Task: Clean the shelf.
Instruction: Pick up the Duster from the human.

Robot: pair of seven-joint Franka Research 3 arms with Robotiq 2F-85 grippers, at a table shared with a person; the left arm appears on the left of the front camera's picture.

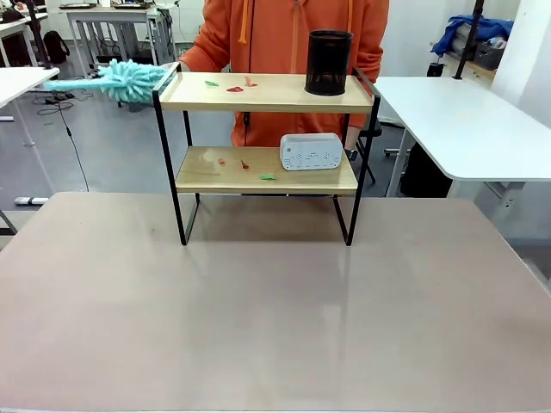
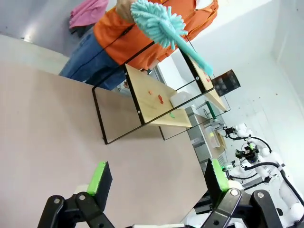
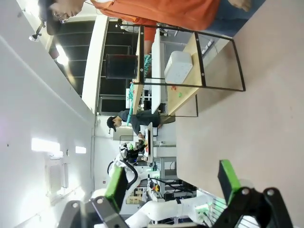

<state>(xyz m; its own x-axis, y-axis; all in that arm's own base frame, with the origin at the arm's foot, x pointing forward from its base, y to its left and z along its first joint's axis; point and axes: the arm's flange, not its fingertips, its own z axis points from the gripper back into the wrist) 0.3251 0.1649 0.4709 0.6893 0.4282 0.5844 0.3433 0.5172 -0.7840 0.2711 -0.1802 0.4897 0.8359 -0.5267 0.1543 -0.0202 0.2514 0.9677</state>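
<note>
shelf (image 1: pixel 275 95): standing on the far half of the bench (image 1: pixel 275 318), roughly in the middle, all four black legs down; a person (image 1: pixel 284 34) in an orange hoodie is right behind it
top board: black mesh cup (image 1: pixel 329 62) upright near the right end; we count a few little coloured scraps (image 1: pixel 234 89) left of the middle, red and green ones
lower board: white box (image 1: pixel 311 151) with small marks on its face, sitting toward the right end; more scraps (image 1: pixel 268 176) just left of it, one green bit close to the front edge
duster (image 1: pixel 120 80): fluffy teal thing; its head is up at the top board's left end and the thin teal end sticks out to the left, past the shelf; we can't tell whether the fluff touches the frame; the hand holding it is mostly hidden behind the fluff
left tool (image 2: pixel 158 173): jaws wide apart with nothing between the green pads, just bench showing through; well apart from the shelf, on the near side
right tool (image 3: pixel 172 178): same deal, jaws apart and gripping nothing; its camera looks across the bench at the shelf's right end, and we can make out the white box and the cup from there
</note>
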